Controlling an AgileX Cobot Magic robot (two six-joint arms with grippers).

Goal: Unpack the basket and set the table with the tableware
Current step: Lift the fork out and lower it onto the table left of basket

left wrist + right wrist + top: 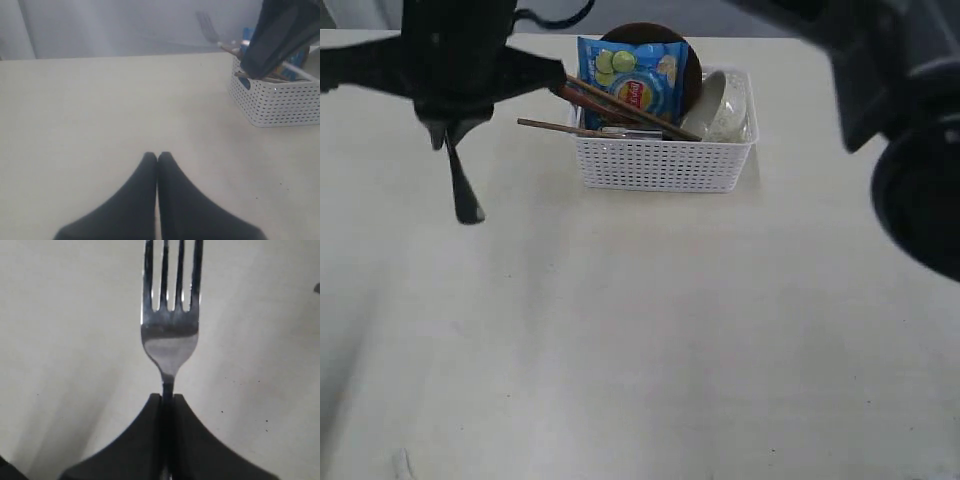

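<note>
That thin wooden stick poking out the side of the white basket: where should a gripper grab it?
Probably the bare end of the chopstick that juts past the rim of the basket, approached from above on that open side. It lies nearly level there with free space around it; its other end is tucked inside beside the chip bag.

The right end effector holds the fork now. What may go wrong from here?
The right end effector pinches the fork only at its narrow neck, so it may twist or slip when set down. The chopsticks stick out over the rim of the basket; a reaching arm might knock them out.
</note>
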